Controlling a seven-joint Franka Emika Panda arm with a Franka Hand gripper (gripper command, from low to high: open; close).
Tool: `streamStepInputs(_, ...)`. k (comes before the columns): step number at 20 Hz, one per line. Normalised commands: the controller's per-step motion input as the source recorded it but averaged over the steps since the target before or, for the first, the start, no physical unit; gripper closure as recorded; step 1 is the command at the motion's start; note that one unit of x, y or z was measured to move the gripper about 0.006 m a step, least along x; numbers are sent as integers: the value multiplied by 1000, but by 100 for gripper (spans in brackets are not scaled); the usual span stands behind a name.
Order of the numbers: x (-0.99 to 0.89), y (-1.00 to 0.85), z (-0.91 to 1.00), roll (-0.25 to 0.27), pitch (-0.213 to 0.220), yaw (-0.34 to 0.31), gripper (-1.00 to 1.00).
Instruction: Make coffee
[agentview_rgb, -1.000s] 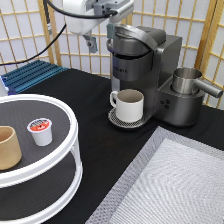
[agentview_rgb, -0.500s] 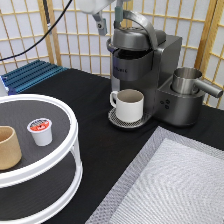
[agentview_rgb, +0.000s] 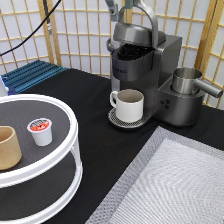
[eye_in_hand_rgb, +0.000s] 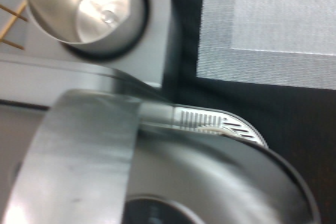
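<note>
The coffee pod (agentview_rgb: 40, 131), white with a red-orange foil lid, stands on the top shelf of a round white stand (agentview_rgb: 70, 120), far from the arm. A white mug (agentview_rgb: 129, 105) sits on the drip tray of the grey coffee machine (agentview_rgb: 167, 65). The machine's lid (agentview_rgb: 131, 34) is tilted up, and the dark pod chamber (agentview_rgb: 132, 51) shows beneath it. My gripper (agentview_rgb: 120, 6) is at the exterior view's top edge, mostly cut off, right at the lid's curved silver handle (agentview_rgb: 152, 22). That handle (eye_in_hand_rgb: 82, 160) covers the lower left of the wrist view from close by.
A tan handleless cup (agentview_rgb: 7, 147) stands left of the pod on the same shelf. A steel jug (agentview_rgb: 186, 80) sits on the machine's right side, also seen as the jug (eye_in_hand_rgb: 90, 20). A grey mesh mat (agentview_rgb: 175, 185) covers the bottom right. A blue rack (agentview_rgb: 30, 75) lies at the left.
The gripper rose toward the exterior view's top edge and the machine's handle and lid swung upward with it, uncovering the pod chamber. Pod, mug and cup stayed put.
</note>
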Motion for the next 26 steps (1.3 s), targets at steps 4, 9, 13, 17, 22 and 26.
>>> streamStepInputs(4, 571, 684, 429, -118, 115, -19, -100)
streamStepInputs(9, 523, 602, 307, -120, 94, -27, -100)
streamStepInputs(13, 414, 495, 321, -100, 81, -31, -100)
streamStepInputs(17, 288, 309, 388, -80, 68, -48, -100)
streamStepInputs(22, -47, -428, 647, 56, 15, -54, -100)
streamStepInputs(26, -218, -839, 246, 165, 0, -5, -100)
